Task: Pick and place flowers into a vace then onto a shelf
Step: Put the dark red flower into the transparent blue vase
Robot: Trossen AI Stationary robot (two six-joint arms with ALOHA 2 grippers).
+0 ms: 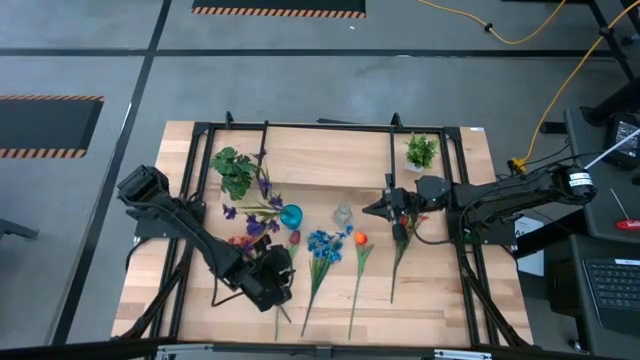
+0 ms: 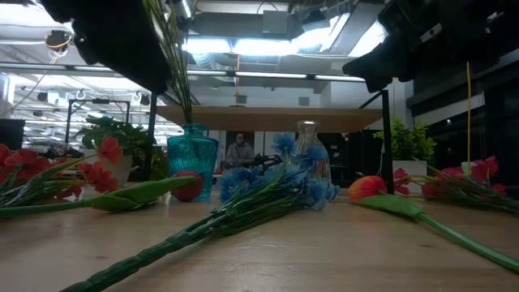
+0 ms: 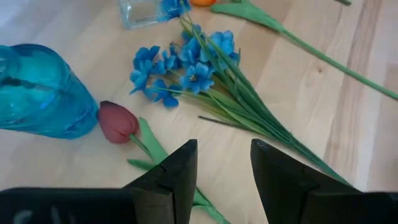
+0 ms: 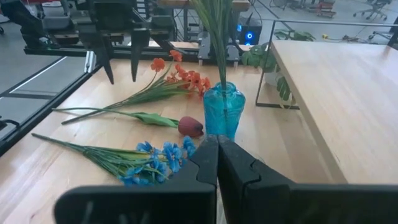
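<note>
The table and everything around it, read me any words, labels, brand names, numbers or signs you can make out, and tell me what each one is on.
No readable text in any view.
The blue vase, the clear vase and the flowers carry no labels.
The orange-and-black hazard stripes on the floor are a marking, not words.
The keyboard at the right edge shows keys too small to read.

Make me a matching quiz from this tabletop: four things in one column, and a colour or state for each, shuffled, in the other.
Things:
1. vase
2. tulip bud
3. left gripper
4. right gripper

States:
A. fingers shut, holding nothing
B. dark red, lying on the table
C. turquoise glass, green stems standing in it
D. fingers open above the table

Pairs: 1-C, 2-B, 3-D, 4-A
</note>
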